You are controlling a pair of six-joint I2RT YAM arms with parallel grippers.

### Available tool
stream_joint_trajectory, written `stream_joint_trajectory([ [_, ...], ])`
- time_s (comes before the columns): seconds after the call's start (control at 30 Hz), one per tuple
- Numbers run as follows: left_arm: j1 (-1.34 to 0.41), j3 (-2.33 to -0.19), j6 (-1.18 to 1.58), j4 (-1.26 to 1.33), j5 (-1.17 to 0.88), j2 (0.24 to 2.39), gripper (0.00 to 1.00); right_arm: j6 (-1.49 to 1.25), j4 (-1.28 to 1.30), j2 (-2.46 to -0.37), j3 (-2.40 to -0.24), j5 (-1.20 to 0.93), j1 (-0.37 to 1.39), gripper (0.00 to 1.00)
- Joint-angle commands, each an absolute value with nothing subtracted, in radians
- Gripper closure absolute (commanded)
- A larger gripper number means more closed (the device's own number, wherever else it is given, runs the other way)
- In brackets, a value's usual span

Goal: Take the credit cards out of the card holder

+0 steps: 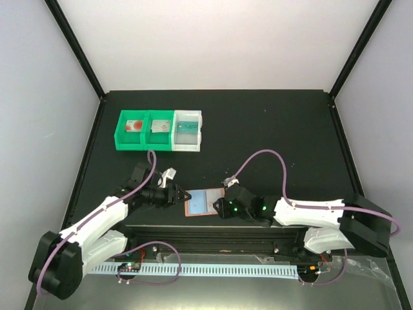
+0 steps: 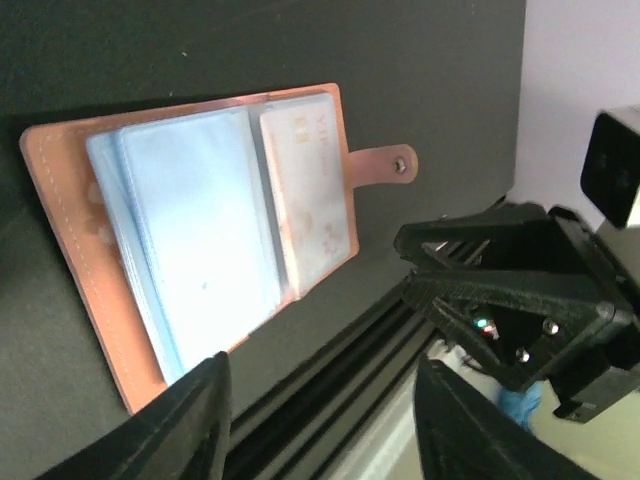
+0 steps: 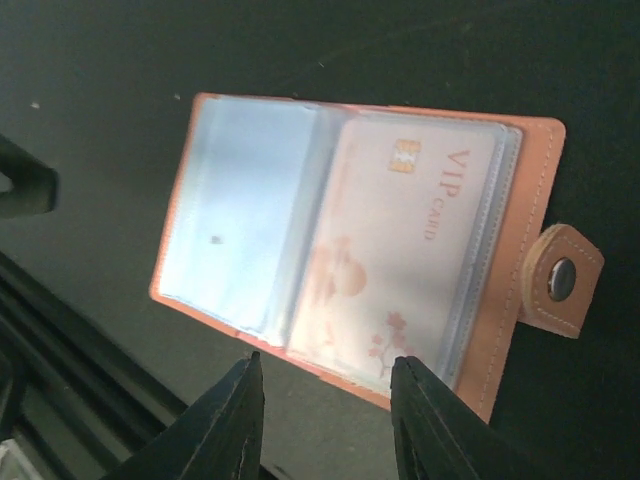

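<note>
A matte black table point(image 1: 271, 129) lies under the left pincer point(image 1: 182, 194) and the right pincer point(image 1: 219, 208). Well beyond them and out to either side stand pale walls point(image 1: 219, 39), brightly and evenly lit, joined by black posts point(image 1: 77, 48). A black rail point(image 1: 213, 236) runs just on their near side.

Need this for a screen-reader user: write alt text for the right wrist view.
A salmon-pink card holder lies open on a black table, its clear sleeves showing a pale pink card printed VIP CARD with a chip. A snap tab sticks out at right. The right tool sits at the bottom of the picture, open, framing the holder's lower edge.
</note>
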State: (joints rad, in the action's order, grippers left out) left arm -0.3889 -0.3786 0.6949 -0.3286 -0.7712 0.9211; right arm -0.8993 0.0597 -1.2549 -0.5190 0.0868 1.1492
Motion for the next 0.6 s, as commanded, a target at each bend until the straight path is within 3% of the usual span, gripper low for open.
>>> stream_joint_trajectory([
  [0.0, -0.407, -0.374, 0.692, -0.196, -0.776, 0.991, 0.59, -0.896, 0.011, -1.327, -0.541, 0.034, 1.121, 0.64],
  [0.2, -0.419, -0.309, 0.714, -0.086, -0.77, 1.042, 0.98, -0.915, -0.02, -1.4, -0.536, 0.046, 1.108, 0.65],
  [0.57, -0.432, -0.272, 0.694, 0.041, -0.758, 1.229, 0.98, -0.927, -0.04, -1.424, -0.522, 0.048, 1.088, 0.65],
])
